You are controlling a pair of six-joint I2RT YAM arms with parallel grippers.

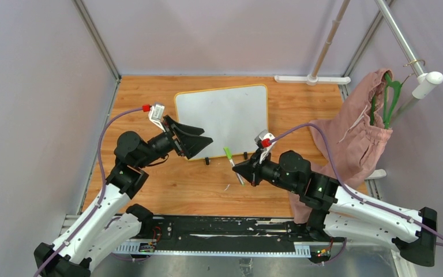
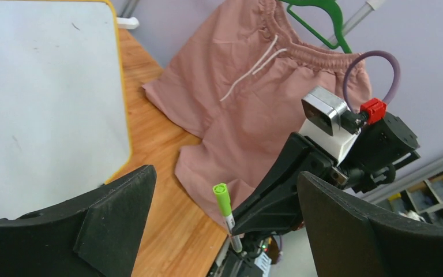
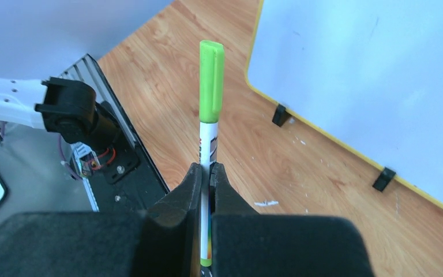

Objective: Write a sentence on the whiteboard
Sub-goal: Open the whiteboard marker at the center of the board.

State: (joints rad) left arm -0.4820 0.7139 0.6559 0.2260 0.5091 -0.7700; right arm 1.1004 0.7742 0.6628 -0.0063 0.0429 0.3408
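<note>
A robot lab test cell: plain pale walls (image 1: 219,34) on metal frame posts (image 1: 96,37) box in a wooden worktop (image 1: 196,190), and shelves of parts bins (image 2: 430,193) stand just outside.

Closed in on three sides by plain pale-lilac walls (image 1: 219,34), joined at the corners by grey metal posts (image 1: 95,37). Floored with a warm wood-grain tabletop (image 1: 300,104). Backed by a slim tan pole (image 1: 330,34) on a T-shaped foot (image 1: 312,79). Draped at right — off a white rail (image 1: 401,37) — with pink drawstring shorts (image 1: 352,133) on a green hanger (image 1: 385,109). Lit softly, evenly.
</note>
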